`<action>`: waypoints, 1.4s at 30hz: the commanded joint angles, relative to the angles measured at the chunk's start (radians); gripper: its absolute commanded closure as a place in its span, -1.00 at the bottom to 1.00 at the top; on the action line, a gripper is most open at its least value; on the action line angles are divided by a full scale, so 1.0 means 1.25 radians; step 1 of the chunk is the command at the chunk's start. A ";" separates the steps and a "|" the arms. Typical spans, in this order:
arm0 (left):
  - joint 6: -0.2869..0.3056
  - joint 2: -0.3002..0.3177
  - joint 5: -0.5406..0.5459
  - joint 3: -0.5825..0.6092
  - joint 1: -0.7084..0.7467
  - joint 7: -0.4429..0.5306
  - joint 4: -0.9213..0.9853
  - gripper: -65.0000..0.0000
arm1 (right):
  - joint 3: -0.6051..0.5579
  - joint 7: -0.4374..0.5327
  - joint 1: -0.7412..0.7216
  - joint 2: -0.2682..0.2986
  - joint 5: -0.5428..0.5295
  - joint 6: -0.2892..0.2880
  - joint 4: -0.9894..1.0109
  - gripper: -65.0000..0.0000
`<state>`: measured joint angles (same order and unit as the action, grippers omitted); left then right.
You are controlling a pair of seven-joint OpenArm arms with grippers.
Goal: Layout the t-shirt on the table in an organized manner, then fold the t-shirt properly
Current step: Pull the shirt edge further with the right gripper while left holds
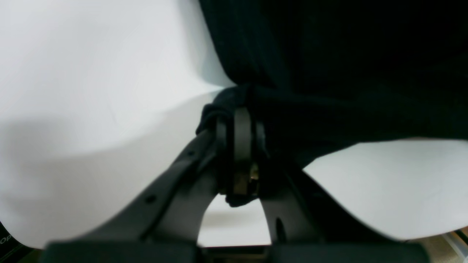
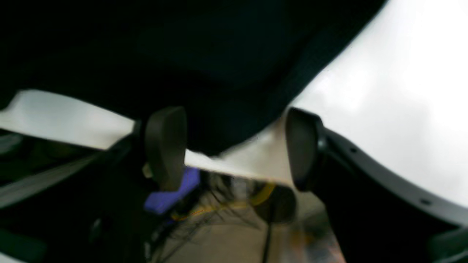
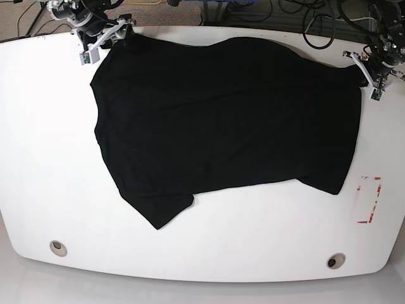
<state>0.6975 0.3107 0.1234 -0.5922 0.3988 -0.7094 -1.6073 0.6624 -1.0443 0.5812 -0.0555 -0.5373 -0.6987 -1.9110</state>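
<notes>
The black t-shirt [image 3: 221,120] lies spread across the white table [image 3: 50,158], with one sleeve pointing toward the near left. My left gripper [image 1: 241,109] is shut on a bunched fold of the shirt's edge [image 1: 347,73]; in the base view it sits at the shirt's far right corner [image 3: 362,75]. At the shirt's far left corner is my right gripper [image 2: 234,146], open. A corner of the cloth [image 2: 226,124] lies between its two dark pads [image 2: 166,146], which stand apart from it. The base view shows this gripper [image 3: 124,35] near the table's far edge.
Two metal-ringed holes [image 3: 57,247] [image 3: 335,260] sit near the front edge. A red-outlined rectangle [image 3: 368,200] marks the right side. Cables [image 3: 266,16] lie beyond the far edge, which is close to both grippers.
</notes>
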 commanded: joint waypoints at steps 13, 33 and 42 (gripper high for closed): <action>0.000 0.013 -0.001 -0.006 0.001 0.006 -0.012 1.00 | -0.048 -0.004 -0.002 -0.015 -0.002 0.000 0.047 -0.20; 0.000 0.013 -0.001 -0.007 0.006 0.006 -0.011 1.00 | -0.054 -0.005 0.052 0.006 0.002 0.000 -0.026 1.00; 0.000 0.013 -0.001 -0.008 0.026 0.005 -0.012 1.00 | -0.056 -0.059 0.068 0.074 -0.002 0.000 -0.049 1.00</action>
<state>0.6979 0.3107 0.1287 -0.5938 0.4137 -0.7033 -1.6081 0.5846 -1.1225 0.6594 0.0059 -0.5323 -0.6998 -1.9522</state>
